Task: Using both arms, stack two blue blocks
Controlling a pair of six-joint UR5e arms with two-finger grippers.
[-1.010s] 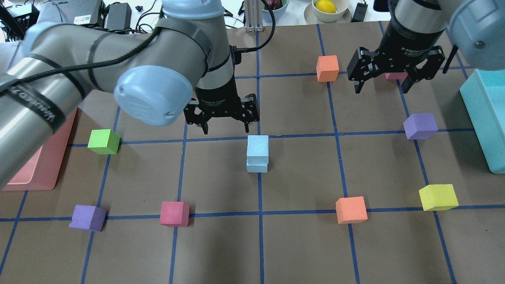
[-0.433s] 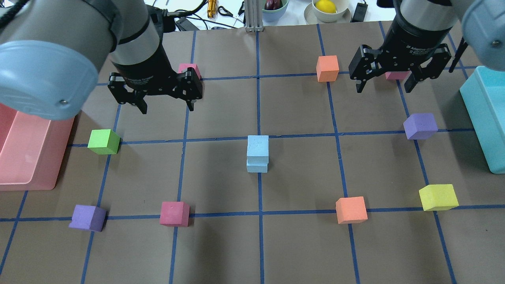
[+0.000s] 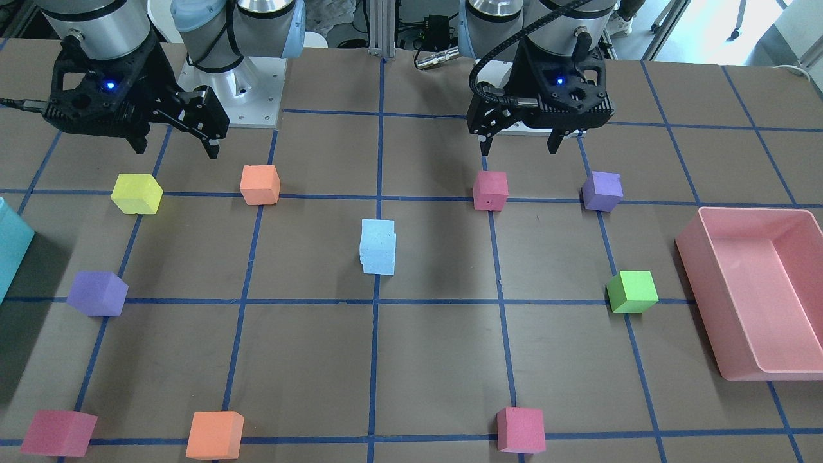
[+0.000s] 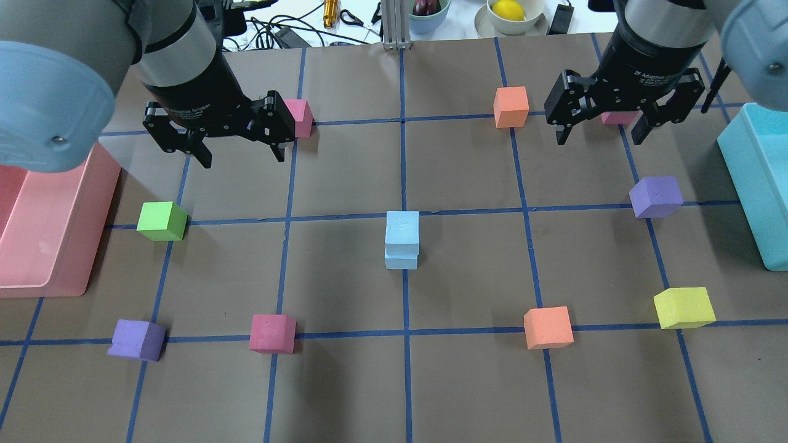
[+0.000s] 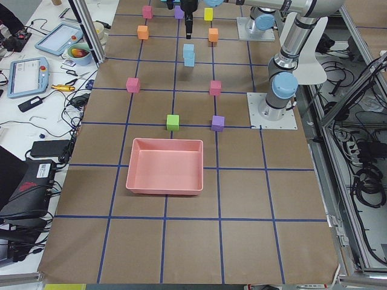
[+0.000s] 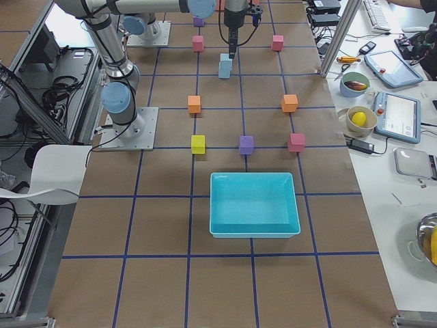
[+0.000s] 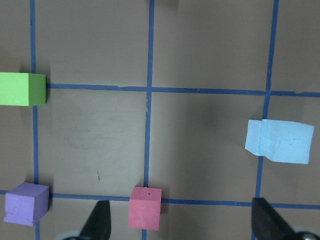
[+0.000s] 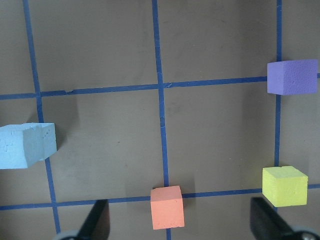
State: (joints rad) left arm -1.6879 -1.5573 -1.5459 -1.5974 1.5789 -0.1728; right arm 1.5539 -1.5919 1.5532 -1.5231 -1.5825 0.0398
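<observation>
Two pale blue blocks (image 4: 402, 229) stand stacked, one on the other, at the table's centre. The stack also shows in the front view (image 3: 378, 247), the left wrist view (image 7: 280, 141) and the right wrist view (image 8: 25, 146). My left gripper (image 4: 243, 159) is open and empty, raised over the table far to the stack's back left; in the front view (image 3: 518, 149) it hangs above a pink cube. My right gripper (image 4: 598, 140) is open and empty, raised at the back right, well apart from the stack.
A pink bin (image 4: 92, 234) is at the left edge and a teal bin (image 4: 757, 184) at the right edge. Loose cubes ring the stack: green (image 4: 161, 221), purple (image 4: 136, 339), pink (image 4: 271, 333), orange (image 4: 548, 327), yellow (image 4: 683, 307), purple (image 4: 655, 196), pink, orange (image 4: 511, 106), pink.
My left arm has swung away from just behind the stack to the back left, staying open. The right gripper has hardly moved. The stack has not shifted.
</observation>
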